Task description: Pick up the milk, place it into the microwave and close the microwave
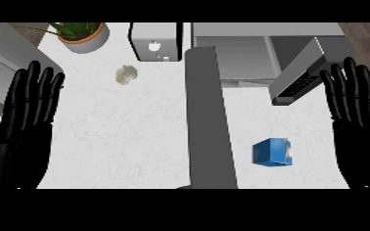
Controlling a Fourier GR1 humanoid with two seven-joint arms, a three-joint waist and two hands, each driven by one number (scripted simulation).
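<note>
left hand [33, 103] is resting at the left edge, fingers straight and apart, holding nothing. moving right, the grey microwave [239, 54] is standing with its door [300, 73] swung open. the small blue milk carton [273, 152] is lying on its side on the white marble counter [130, 137], below that door. right hand [347, 98] is hovering, fingers spread, well apart from the carton; it'll want to come down and inward, wrapping the carton's sides squarely.

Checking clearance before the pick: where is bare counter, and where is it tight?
Bare: the stretch between the left hand and the open microwave door, below the garlic; also around the milk. Tight: beside the open microwave door.
</note>
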